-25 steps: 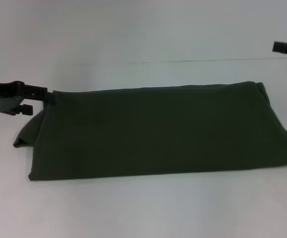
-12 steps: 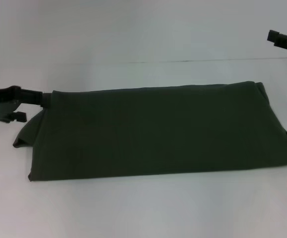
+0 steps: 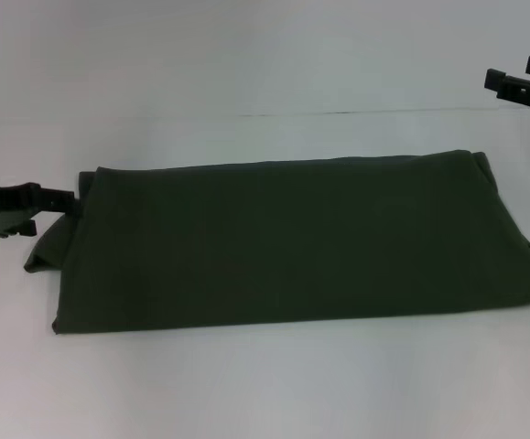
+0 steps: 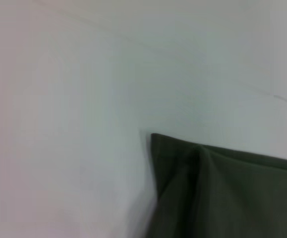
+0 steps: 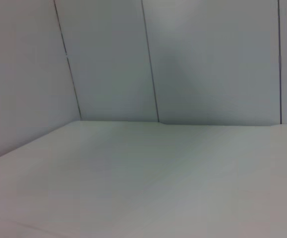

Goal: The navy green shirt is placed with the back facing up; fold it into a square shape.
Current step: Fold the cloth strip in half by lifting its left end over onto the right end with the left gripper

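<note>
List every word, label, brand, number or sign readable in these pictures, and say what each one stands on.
None: no readable text in any view.
The navy green shirt is plain, with no print or visible tag.
The left gripper, at the shirt's left edge, and the right gripper, raised at the far right, show no markings.
The white table and the wall panels are bare.

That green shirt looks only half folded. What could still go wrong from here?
The navy green shirt lies as a long band, not a square, so one more fold seems needed.

A loose flap sticks out beside the left gripper, near the shirt's far left corner. It could snag or bunch in the next fold.

The right end looks uneven, so the final edges may not line up.

The right gripper is raised off to the far right, away from the cloth; a one-sided pull might drag the band askew.
</note>
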{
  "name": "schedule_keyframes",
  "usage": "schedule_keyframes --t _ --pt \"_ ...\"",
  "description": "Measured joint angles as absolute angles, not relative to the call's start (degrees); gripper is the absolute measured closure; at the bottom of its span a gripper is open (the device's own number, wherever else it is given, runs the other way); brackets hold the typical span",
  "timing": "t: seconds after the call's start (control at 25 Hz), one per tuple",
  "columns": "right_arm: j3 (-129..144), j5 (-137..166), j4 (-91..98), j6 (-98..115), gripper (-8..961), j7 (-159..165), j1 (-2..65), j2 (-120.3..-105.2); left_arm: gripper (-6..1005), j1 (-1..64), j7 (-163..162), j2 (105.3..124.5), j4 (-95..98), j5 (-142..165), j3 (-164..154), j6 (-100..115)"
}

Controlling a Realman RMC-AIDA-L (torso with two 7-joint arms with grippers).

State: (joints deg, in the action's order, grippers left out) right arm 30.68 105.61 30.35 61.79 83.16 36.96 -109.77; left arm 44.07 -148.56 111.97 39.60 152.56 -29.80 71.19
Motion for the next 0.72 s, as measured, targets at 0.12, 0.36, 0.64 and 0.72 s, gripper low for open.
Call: schedule_keyframes --t 0.12,0.36,0.64,0.72 --pt "31.6 105.6 30.3 61.8 87 83.3 36.9 -109.77 138 43.7 -148.6 112.42 39.1 152.9 -31.9 69.0" --pt "31.8 105.6 30.0 61.9 88 83.4 36.8 -109.77 138 43.2 -149.0 112.66 39.0 154.7 -32.4 68.2" --pt "31.8 105.5 29.7 61.7 89 83.2 36.9 -109.77 139 43.4 -149.3 113.07 37.2 154.5 -32.4 68.7" --pt "31.8 105.5 29.7 61.7 89 83.2 36.9 -109.77 140 44.1 -149.6 113.03 35.7 154.3 -32.3 69.7"
